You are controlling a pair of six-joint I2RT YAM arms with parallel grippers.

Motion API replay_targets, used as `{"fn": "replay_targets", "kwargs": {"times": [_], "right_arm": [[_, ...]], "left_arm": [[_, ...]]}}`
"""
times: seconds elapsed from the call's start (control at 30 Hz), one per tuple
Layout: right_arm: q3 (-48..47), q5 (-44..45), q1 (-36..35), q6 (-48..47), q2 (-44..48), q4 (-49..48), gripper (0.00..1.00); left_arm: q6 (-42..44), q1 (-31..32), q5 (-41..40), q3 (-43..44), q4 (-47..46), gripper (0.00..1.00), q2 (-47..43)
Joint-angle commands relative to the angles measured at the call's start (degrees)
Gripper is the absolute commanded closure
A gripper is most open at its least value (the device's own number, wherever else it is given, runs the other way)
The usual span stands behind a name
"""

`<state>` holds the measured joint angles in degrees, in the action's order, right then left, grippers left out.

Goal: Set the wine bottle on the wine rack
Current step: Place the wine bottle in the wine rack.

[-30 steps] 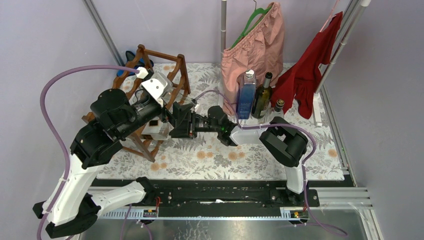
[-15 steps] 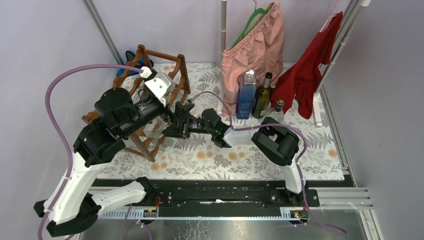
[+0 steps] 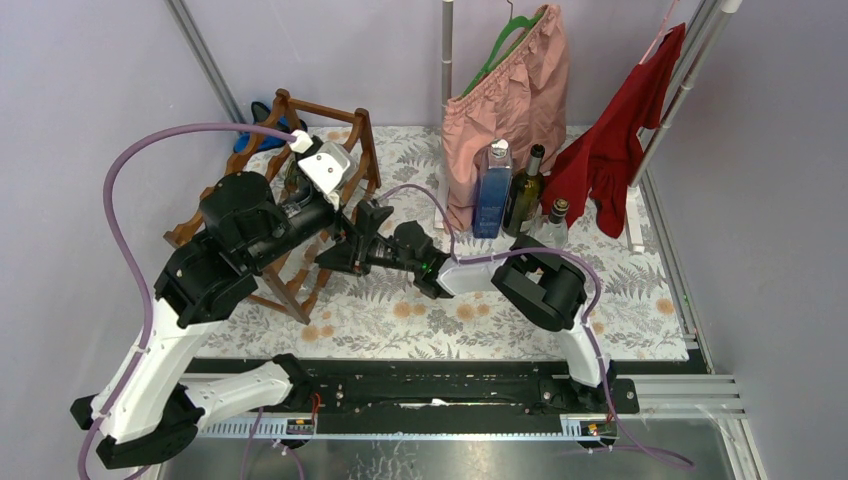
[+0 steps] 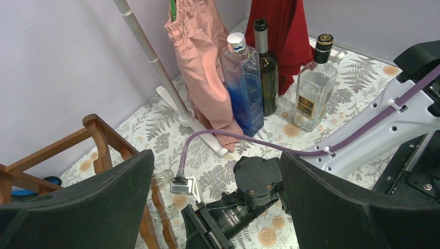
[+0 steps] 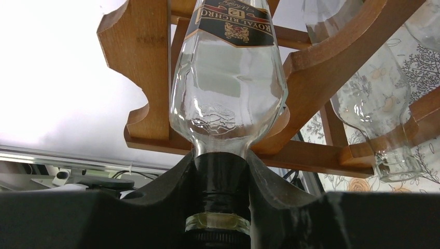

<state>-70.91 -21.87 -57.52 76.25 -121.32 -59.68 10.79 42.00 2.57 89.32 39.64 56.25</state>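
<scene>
- The clear wine bottle (image 5: 228, 93) held by the neck in the right gripper at the wine rack (image 5: 140, 78) carries a black label (image 5: 233, 21) with gold print, upside down in the right wrist view. It shows a large "12" and, by it, "ROYAL RICH…". The last letters are unclear, and a slanted script line beside the "12" cannot be read.
- An embossed emblem (image 5: 215, 114) on the glass of its shoulder shows no legible letters.
- A second clear bottle (image 4: 314, 85) near the far edge of the surface (image 4: 358, 78) has a dark label (image 4: 306, 106) with gold marks, too small to read.
</scene>
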Motion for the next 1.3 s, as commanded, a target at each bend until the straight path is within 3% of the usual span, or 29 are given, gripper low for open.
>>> {"fn": "replay_targets", "kwargs": {"times": [0.0, 1.27], "right_arm": [[-5.77, 2.43, -1.61, -0.76, -0.12, -13.25, 1.00], [-17.50, 10.87, -3.73, -5.25, -5.77, -7.07, 1.00]], "left_arm": [[-0.63, -0.07, 0.02, 0.25, -2.65, 0.02, 0.11], [0.89, -0.05, 1.56, 0.68, -2.37, 0.01, 1.40]]}}
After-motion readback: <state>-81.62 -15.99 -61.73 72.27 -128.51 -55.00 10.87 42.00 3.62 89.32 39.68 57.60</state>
